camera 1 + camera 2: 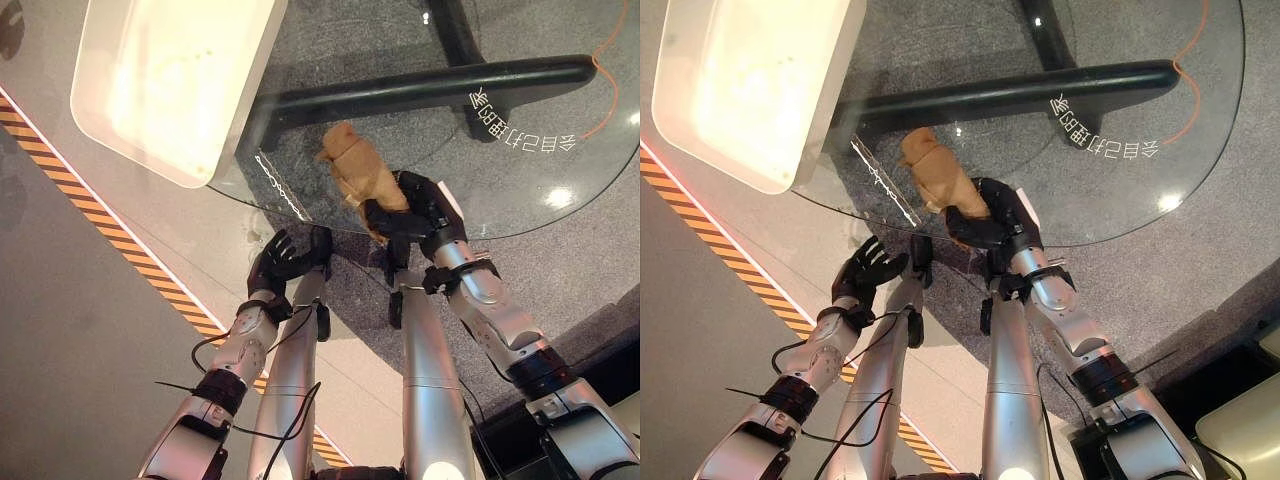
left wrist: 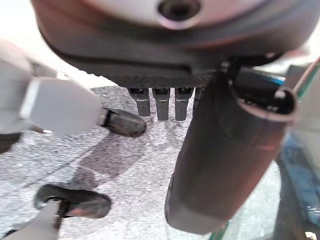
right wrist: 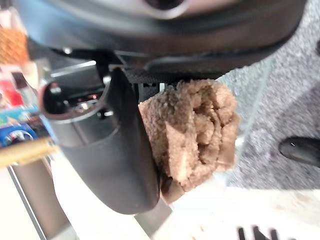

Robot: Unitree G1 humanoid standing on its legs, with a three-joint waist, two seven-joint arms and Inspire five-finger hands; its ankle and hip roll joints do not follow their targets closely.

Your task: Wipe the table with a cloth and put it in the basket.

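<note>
Head stereo pair looks down, sharing glass table [image 1: 560,190]; wrist cameras very close.

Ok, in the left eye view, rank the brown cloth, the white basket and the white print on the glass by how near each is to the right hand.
1. The brown cloth, gripped in the right hand above the glass table.
2. The white print, farther across the glass on the robot's right.
3. The white basket, at the far left of the table.

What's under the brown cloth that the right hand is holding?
The cloth hangs above the glass table, gripped by the right hand. Through the glass around it show grey carpet and the table's black base; directly beneath, the cloth covers everything.
</note>
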